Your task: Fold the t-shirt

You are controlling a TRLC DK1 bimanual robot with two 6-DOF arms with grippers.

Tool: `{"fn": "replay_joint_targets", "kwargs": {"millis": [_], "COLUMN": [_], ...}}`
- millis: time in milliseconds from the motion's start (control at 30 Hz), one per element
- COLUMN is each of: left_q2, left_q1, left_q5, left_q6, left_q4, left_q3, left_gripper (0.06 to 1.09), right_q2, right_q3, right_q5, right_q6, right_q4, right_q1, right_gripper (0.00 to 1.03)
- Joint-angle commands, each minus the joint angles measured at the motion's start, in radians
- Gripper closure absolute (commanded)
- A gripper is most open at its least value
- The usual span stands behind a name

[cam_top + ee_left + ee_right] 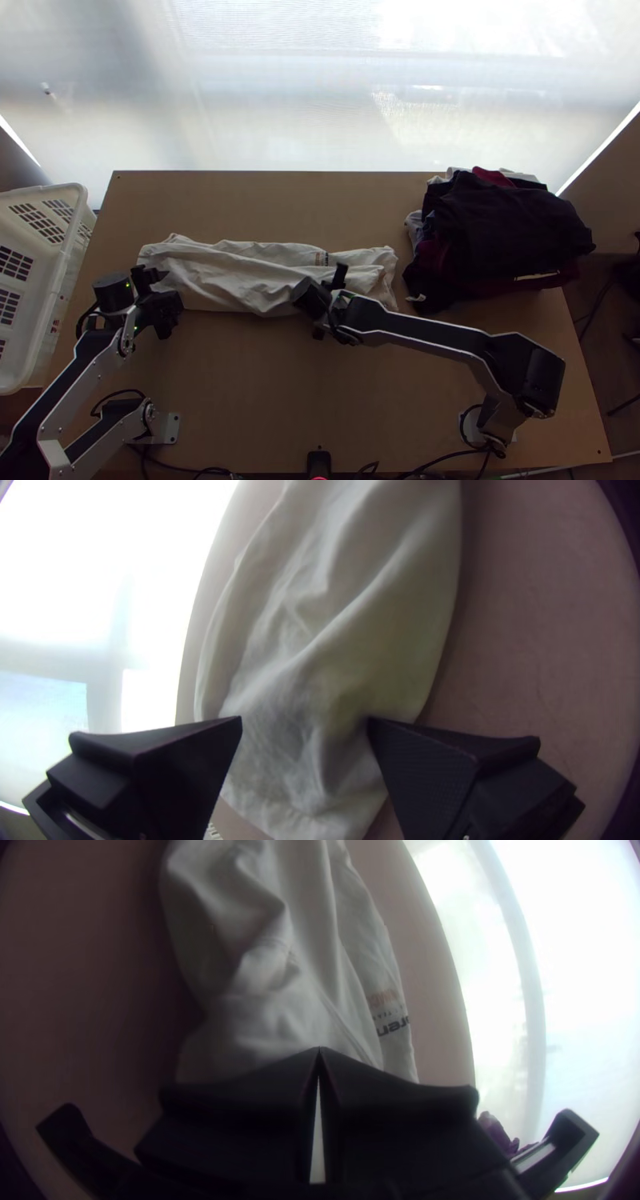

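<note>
Top: pale t-shirt (pixel 232 276) in a long creased strip just beside clothes pile (pixel 512 224); left gripper (pixel 162 298) at shirt end farthest from pile, right gripper (pixel 330 304) nearer pile | Left wrist: fingers wide apart, shirt visible between | Right wrist: fingers closed, tips together, shirt beyond

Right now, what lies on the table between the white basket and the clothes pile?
The cream t-shirt, in a long, creased strip, as the top view shows.
</note>
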Motion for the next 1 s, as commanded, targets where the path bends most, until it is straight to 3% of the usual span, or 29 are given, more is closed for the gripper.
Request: {"fn": "replay_joint_targets", "kwargs": {"millis": [0, 167, 400, 967], "left_q2": [-0.044, -0.113, -0.079, -0.033], "left_q1": [-0.001, -0.018, -0.003, -0.015], "left_q5": [0.009, 0.027, 0.031, 0.021], "left_q6": [-0.003, -0.009, 0.097, 0.091], "left_q4": [-0.136, -0.387, -0.401, 0.110], "left_q3": [0.051, 0.148, 0.102, -0.113], "left_gripper": [0.16, 0.12, 0.12, 0.12], "right_q2": [0.025, 0.027, 0.035, 0.030], "right_q3": [-0.016, -0.026, -0.025, -0.011], "right_q5": [0.013, 0.013, 0.016, 0.016], "right_q6": [-0.007, -0.007, -0.007, -0.007], "right_q4": [0.040, 0.041, 0.050, 0.050], "right_q1": [-0.005, -0.022, -0.025, -0.042], "right_gripper": [1.00, 1.00, 1.00, 1.00]}}
